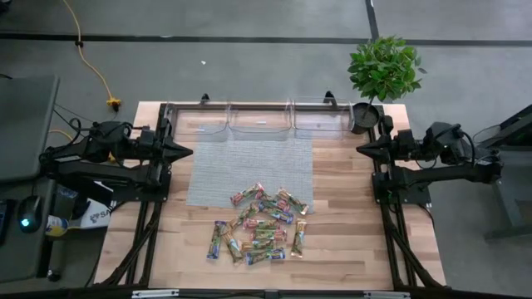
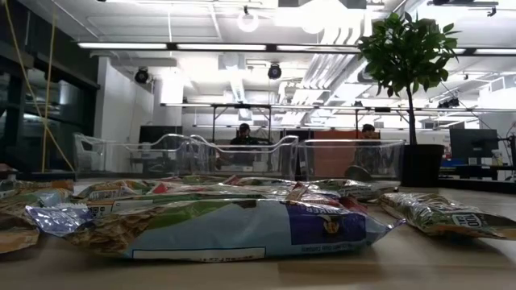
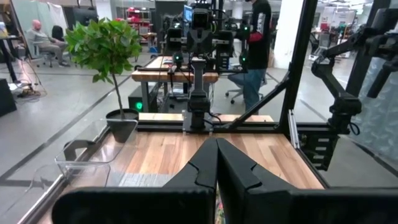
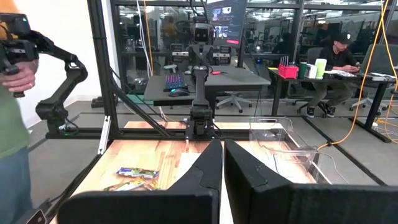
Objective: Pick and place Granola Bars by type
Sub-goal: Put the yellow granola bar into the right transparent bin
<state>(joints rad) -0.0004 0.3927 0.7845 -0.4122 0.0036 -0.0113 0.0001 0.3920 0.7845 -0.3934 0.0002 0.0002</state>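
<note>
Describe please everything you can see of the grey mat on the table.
The grey mat is a flat, roughly square sheet with a fine woven or mesh look, lying flat on the wooden table, nearer the left arm than the right. Its far edge runs along the row of clear plastic bins. At its near edge, the topmost granola bars of the pile overlap it slightly; most of the pile lies on bare wood. Nothing else rests on it.

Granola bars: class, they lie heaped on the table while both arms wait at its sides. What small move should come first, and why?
Probably the right gripper should open and swing toward the granola bars. Both it and the left gripper are shut and parked at the table's sides, the bars lie in one mixed pile, and the clear bins at the far edge hold none.
</note>
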